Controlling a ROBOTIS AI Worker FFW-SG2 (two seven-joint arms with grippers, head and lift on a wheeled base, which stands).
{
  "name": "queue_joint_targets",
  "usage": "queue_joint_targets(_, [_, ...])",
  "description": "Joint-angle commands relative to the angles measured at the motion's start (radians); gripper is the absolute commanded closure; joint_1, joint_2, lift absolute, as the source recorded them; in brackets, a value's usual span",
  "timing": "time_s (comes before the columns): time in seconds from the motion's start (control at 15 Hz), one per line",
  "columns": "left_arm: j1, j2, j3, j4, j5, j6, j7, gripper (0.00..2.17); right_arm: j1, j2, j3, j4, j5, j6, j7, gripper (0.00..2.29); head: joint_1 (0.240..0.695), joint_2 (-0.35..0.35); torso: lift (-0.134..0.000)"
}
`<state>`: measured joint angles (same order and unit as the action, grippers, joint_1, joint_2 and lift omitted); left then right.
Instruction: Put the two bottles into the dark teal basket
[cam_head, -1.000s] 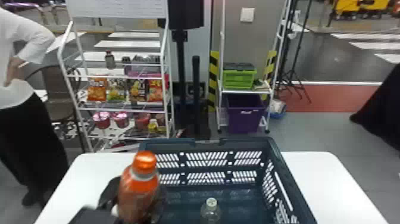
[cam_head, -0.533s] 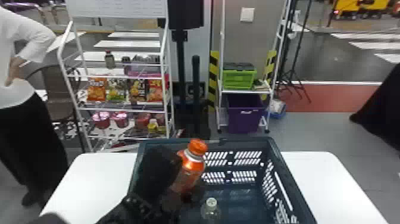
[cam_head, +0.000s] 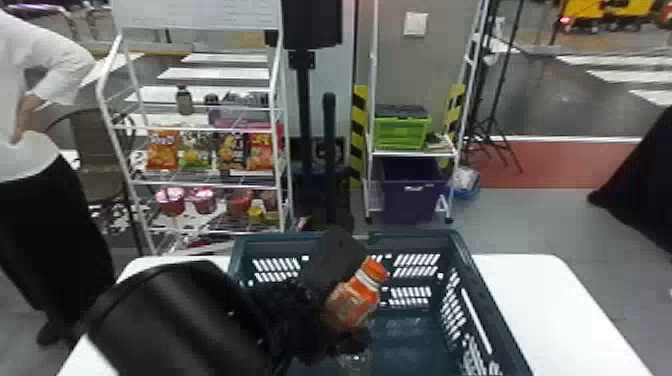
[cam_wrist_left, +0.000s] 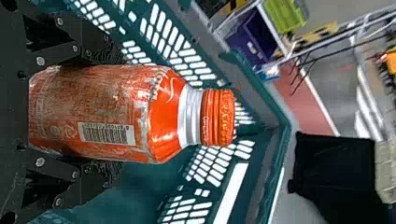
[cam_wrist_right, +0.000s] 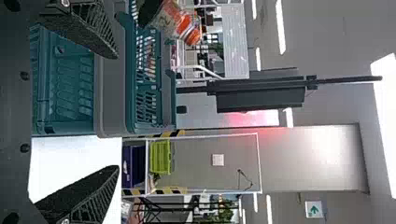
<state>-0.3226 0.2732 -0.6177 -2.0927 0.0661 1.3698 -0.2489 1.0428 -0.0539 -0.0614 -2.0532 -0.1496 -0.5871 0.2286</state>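
Head view: left arm (cam_head: 175, 320) blurred, cut off at bottom edge. Left tool (cam_head: 346, 300) dark and smeary, hides lower part of orange bottle (cam_head: 352, 302). Basket (cam_head: 462, 250) and table (cam_head: 555, 300) run off bottom edge. Clear thing (cam_head: 355, 358) low in basket mostly hidden, too faint to identify. Right wrist view: basket cut off at top edge, partly covered by a finger.

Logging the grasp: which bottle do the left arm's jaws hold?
The orange-capped bottle, tilted over the dark teal basket, jaws closed on it. Another bottle stands upright on the white rack, away from the jaws.
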Motion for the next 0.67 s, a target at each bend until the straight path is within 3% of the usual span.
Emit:
queue_joint_targets(0.0, [-0.062,-0.032,-0.028,0.138,0.015,-0.002,-0.052,2.15,0.011,0.005,-0.002,0.015,-0.001,-0.046,0.0,0.03,0.499,0.0,0.0])
queue_joint_targets(0.27, [-0.151,-0.071,-0.083,0.304,-0.011,0.001,-0.19,2.15,0.031,0.039,-0.028,0.03,-0.007,-0.104,0.037,0.03,0.499,0.0,0.0])
queue_joint_targets(0.4, [-0.168,-0.117,-0.085,0.375,-0.072,0.035,-0.271,2.15,0.04,0.045,-0.031,0.031,-0.008,-0.122,0.046,0.03,0.499,0.0,0.0])
queue_joint_targets(0.53, [-0.167,-0.124,-0.088,0.385,-0.092,0.041,-0.279,2.14,0.046,0.046,-0.029,0.031,-0.008,-0.144,0.046,0.03,0.499,0.0,0.0])
queue_joint_targets(0.6, [-0.164,-0.124,-0.088,0.381,-0.092,0.041,-0.273,1.98,0.049,0.046,-0.031,0.031,-0.008,-0.15,0.048,0.03,0.499,0.0,0.0])
